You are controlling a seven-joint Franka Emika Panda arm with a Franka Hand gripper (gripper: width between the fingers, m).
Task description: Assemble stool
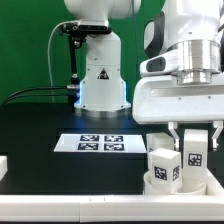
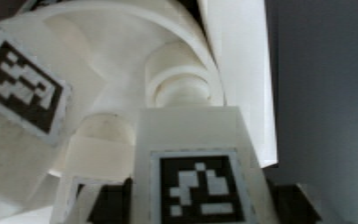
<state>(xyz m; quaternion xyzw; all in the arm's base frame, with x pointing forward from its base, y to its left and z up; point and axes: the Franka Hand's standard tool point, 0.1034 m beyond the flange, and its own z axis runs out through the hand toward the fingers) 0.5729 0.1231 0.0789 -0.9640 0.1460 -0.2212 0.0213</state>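
The round white stool seat (image 1: pixel 150 183) lies at the table's front on the exterior view's right. Two white tagged legs stand upright in it. My gripper (image 1: pixel 193 140) is shut on a third tagged leg (image 1: pixel 195 159) and holds it upright over the seat, beside the first two legs. In the wrist view the held leg (image 2: pixel 194 165) sits between my dark fingers (image 2: pixel 105 200). Beyond it is the seat's hollow with a socket (image 2: pixel 181 92). The other two legs show at the side. Whether the held leg's foot is in a socket is hidden.
The marker board (image 1: pixel 100 143) lies flat in the middle of the black table. The robot's white base (image 1: pixel 100 75) stands behind it. A white block (image 1: pixel 3 166) shows at the exterior view's left edge. A white rail (image 1: pixel 70 207) runs along the front.
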